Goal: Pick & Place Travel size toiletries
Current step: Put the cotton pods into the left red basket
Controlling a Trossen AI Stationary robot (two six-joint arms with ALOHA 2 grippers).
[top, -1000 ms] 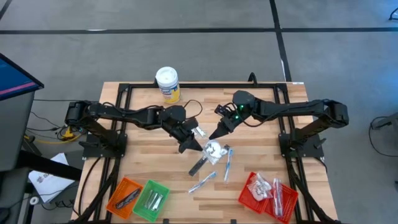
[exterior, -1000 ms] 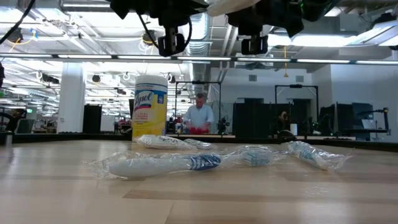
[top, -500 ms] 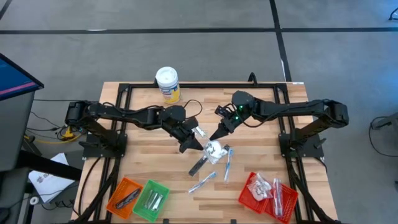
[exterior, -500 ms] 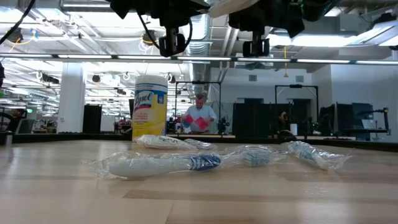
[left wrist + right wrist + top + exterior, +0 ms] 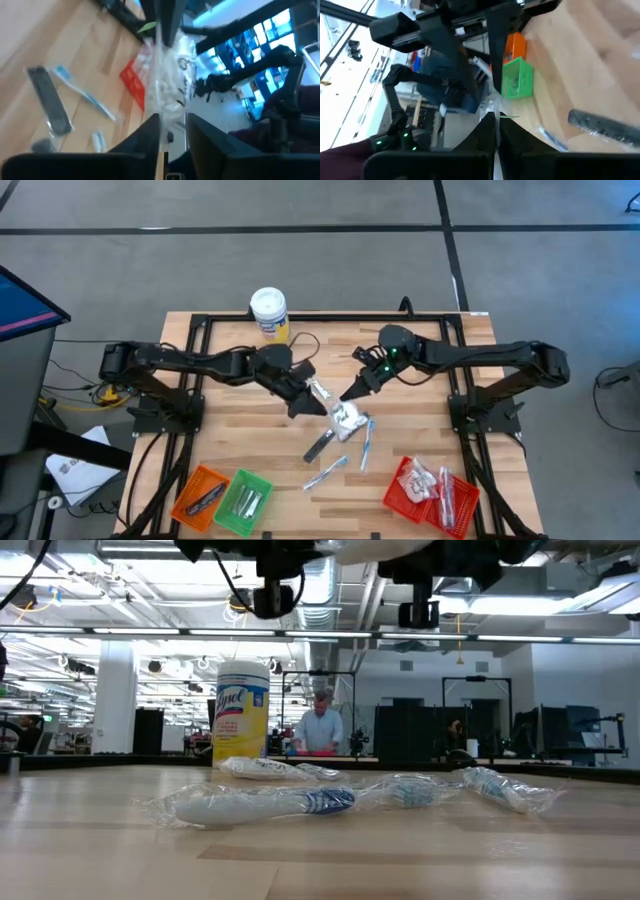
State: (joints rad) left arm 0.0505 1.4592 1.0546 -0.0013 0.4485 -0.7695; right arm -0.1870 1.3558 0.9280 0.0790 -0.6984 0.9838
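meeting over the middle of the wooden table, the two arms share one clear plastic packet that hangs above the boards. the left gripper reaches in from nine o'clock and the right gripper from three o'clock; the packet sits between their tips. in the right wrist view the right fingers are pressed together on the packet's crinkled edge. in the left wrist view the left fingers stand a little apart with the packet rising from the gap between them; whether they still pinch it, i cannot tell.

other toiletries lie on the table at about six o'clock from the packet: a dark narrow stick, a blue-and-white wrapped toothbrush, and a silvery wrapped piece nearer the front edge. the low view shows wrapped toothbrushes lying flat on the boards.

the red mesh basket at five o'clock holds several clear-wrapped items. the orange basket and green basket sit side by side at seven o'clock, each with something inside. the yellow canister with a white lid stands upright at eleven o'clock, near the far edge. a person shows in the room beyond the table.
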